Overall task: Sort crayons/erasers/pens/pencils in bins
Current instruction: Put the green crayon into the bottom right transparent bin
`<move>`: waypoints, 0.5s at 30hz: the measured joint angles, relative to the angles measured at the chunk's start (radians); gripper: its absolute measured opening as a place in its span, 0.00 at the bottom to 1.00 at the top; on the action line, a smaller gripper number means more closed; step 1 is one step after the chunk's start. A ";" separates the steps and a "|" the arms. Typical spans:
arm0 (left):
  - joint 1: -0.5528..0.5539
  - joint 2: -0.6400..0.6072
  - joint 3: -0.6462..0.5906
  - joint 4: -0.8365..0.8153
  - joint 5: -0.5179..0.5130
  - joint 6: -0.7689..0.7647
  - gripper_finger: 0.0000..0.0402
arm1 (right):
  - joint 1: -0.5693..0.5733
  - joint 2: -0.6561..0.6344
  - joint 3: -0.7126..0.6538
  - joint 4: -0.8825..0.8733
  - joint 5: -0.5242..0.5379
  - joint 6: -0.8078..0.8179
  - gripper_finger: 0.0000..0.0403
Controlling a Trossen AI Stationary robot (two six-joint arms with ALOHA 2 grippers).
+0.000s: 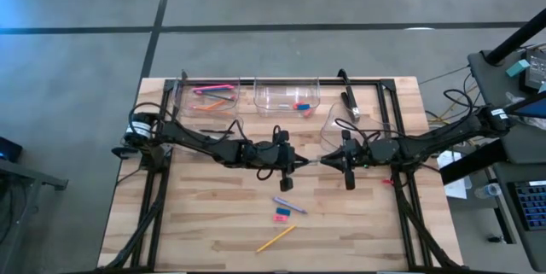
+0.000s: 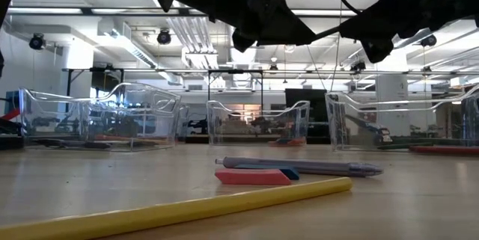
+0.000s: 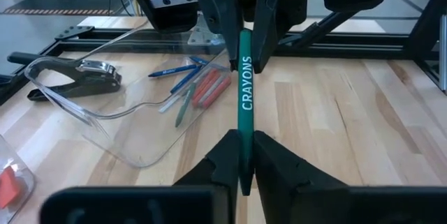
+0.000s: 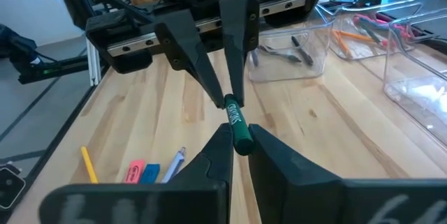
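High view, arms: both reach inward over the middle of the table, the left gripper (image 1: 294, 162) and the right gripper (image 1: 334, 161) tip to tip, a thin stick bridging the small gap between them.
High view, bins: three clear bins show along the far edge; the left bin (image 1: 207, 96) and the middle bin (image 1: 287, 95) lie beyond the grippers, and a tilted third bin (image 1: 334, 118) sits just behind the right gripper.
High view, loose items: four on the boards nearer than the grippers: a grey pen (image 1: 289, 204), a red eraser, a blue eraser (image 1: 281, 216), a yellow pencil (image 1: 275, 238).
Low view, table: the same four lie in a row, yellow pencil (image 2: 179, 208) nearest, erasers (image 2: 256, 176) next, pen (image 2: 299, 166) behind; both arms hang overhead.
Low view, bins: four clear trays stand across the far side.
Left wrist view, crayon: one green crayon (image 3: 244, 105), lettered CRAYONS, is pinched at its near end by the closed left fingers (image 3: 223, 161); the opposite gripper's fingers clamp its far end.
Left wrist view, third bin: holds several blue, red and green crayons (image 3: 195, 88) off to the side of the held stick.
Right wrist view, claw: the right fingers (image 4: 272, 158) are closed on the crayon's (image 4: 237, 128) near end, the left gripper's on the far end; pencil, erasers and pen lie off to the side.
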 joint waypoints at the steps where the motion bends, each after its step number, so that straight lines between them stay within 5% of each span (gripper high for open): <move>1: 0.000 0.000 0.000 0.000 0.000 0.000 0.07 | 0.000 0.000 0.000 0.000 0.000 0.000 0.06; 15: 0.000 -0.023 0.001 -0.057 -0.035 0.028 0.45 | 0.000 -0.013 0.047 -0.105 0.017 -0.007 0.07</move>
